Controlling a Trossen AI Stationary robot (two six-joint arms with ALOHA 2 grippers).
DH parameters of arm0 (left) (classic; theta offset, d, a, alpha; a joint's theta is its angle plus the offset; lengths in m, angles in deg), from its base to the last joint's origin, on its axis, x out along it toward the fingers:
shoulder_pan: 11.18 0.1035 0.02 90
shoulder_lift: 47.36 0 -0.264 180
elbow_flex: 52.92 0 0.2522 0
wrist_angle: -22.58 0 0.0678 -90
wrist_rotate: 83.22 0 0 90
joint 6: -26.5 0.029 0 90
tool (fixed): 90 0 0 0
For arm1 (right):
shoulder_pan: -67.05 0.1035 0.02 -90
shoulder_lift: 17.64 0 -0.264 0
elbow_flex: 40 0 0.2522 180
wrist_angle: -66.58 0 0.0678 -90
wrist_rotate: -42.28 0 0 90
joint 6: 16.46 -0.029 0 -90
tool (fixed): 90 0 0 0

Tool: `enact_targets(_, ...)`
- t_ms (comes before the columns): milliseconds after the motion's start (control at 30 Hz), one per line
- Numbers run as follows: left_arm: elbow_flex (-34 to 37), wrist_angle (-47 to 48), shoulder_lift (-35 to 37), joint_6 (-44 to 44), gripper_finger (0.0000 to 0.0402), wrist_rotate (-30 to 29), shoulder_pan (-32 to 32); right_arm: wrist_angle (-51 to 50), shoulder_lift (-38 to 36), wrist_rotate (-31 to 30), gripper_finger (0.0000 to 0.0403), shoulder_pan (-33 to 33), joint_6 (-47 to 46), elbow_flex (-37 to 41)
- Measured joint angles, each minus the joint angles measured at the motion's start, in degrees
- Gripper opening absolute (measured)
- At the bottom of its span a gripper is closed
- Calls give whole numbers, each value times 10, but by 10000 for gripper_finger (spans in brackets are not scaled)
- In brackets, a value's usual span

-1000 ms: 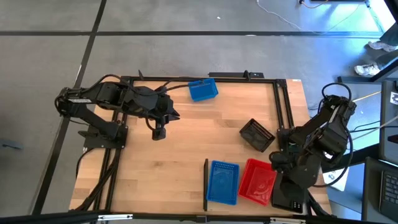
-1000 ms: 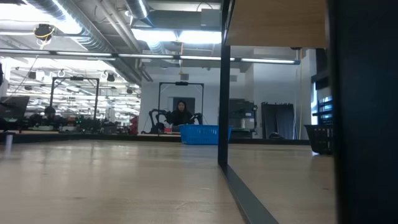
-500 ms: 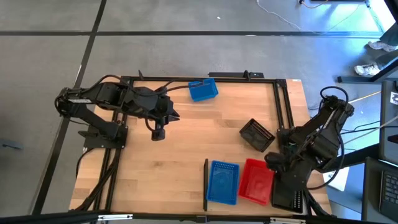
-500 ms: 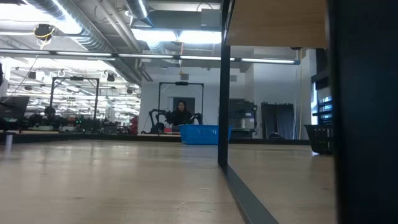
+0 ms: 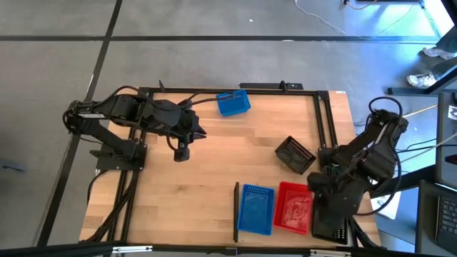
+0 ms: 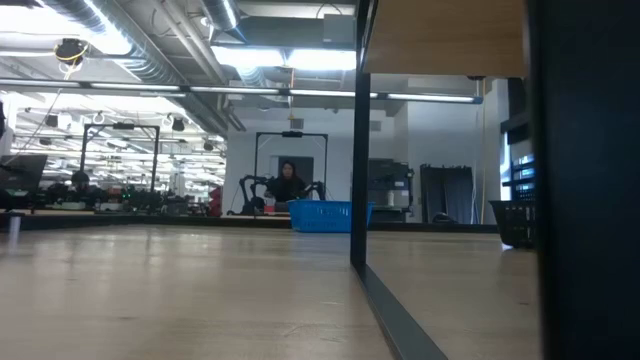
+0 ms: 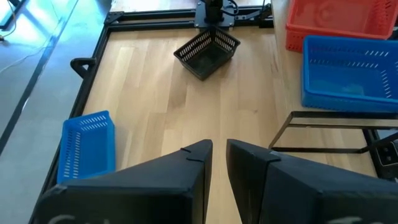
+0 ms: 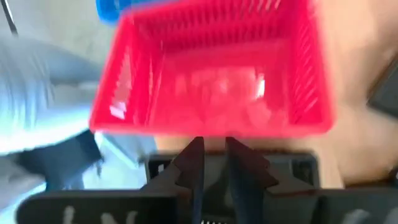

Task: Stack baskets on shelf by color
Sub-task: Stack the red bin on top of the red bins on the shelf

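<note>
On the shelf (image 6: 440, 35), right of its black bar (image 5: 236, 212), a blue basket (image 5: 256, 209) and a red basket (image 5: 294, 208) sit side by side. My right gripper (image 5: 315, 191) stands at the red basket's right side, nearly shut, holding nothing. A black basket (image 5: 295, 154) rests skewed on the table, farther back. Another blue basket (image 5: 233, 102) rests near the far edge. My left gripper (image 5: 182, 153) hangs shut above the table's left middle, holding nothing; its own fingers (image 7: 217, 149) show only a slit. My right gripper is at the rim of the red basket's long side (image 8: 211, 129) facing the table's right edge, near that side's middle. The two fingers face the wall, slanting down from the right. The blur hides whether the basket's bottom is on the shelf.
Black frame rails (image 5: 325, 121) run along the table's far and right sides, close to my right arm. Bare tabletop (image 5: 193, 200) lies between the left arm and the shelf's bar. A person (image 6: 288, 182) sits far off in the room behind.
My right gripper has rolled at the wrist and the red basket has turned. The basket lay skewed against the blue one; now its sides run parallel to the blue basket's.
</note>
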Motion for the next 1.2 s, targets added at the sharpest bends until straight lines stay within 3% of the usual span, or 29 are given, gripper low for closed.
enact_targets(167,0,0,0,0,40,0,0,0,-1,-75,63,0,21,-8)
enact_targets(467,0,0,0,0,40,15,0,23,0,-74,63,0,29,25)
enact_targets(700,0,4,0,0,40,22,0,20,0,-131,63,3,45,25)
enact_targets(1200,0,5,0,0,40,22,0,3,1,-131,63,19,43,2)
